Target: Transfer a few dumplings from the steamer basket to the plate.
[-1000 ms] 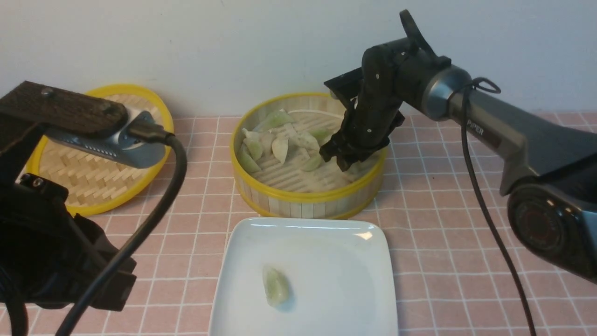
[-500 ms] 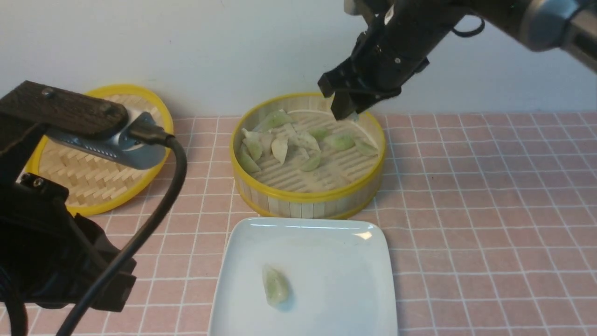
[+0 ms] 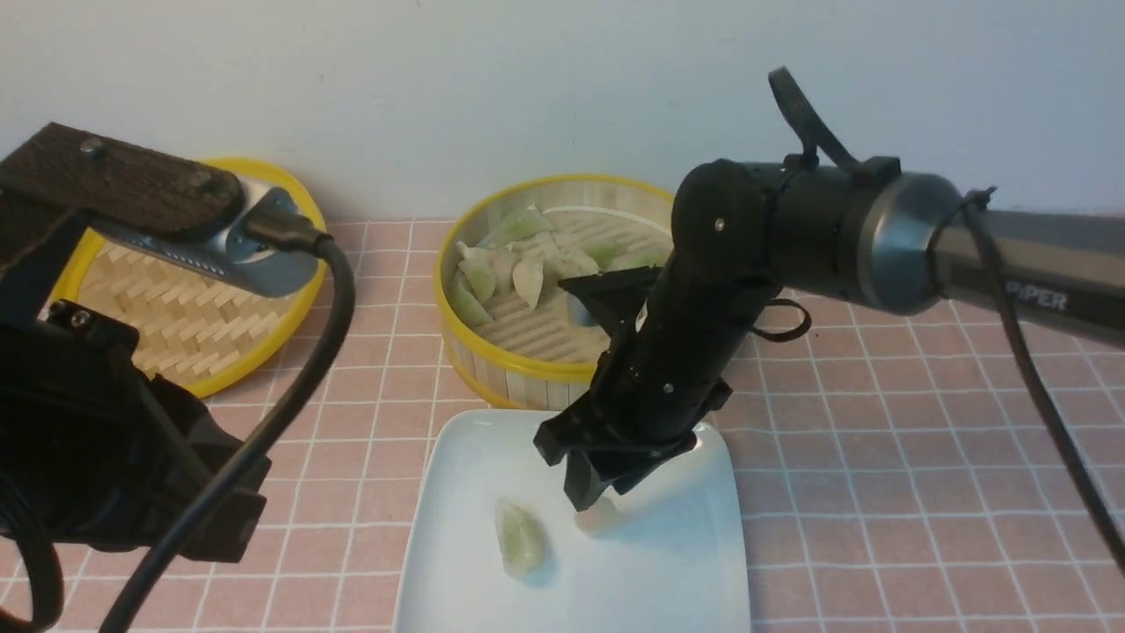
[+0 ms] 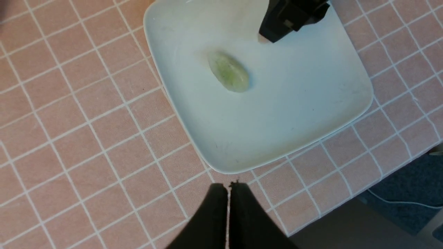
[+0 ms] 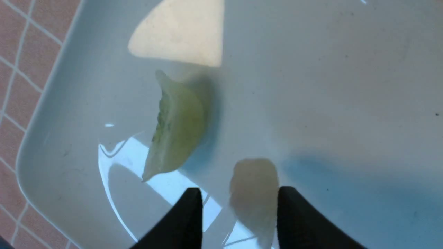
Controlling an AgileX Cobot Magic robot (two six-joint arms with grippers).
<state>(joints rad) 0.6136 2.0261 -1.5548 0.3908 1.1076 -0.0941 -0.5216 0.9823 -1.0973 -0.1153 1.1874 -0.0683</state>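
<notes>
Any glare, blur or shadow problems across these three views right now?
Right wrist view: the glossy plate mirrors a warm bright patch and pale blue streaks beside the green dumpling; the pale dumpling nearest the lens is soft. Left wrist view: even light, sharp. Front view: the left arm looms dark in the foreground, and the right arm hides part of the steamer basket.

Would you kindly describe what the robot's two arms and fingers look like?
Both arms are black. The right arm has a silver-grey collar, white PIPER lettering and a thin black cable. The left arm carries a thick black cable. Their fingers are black and tapered.
</notes>
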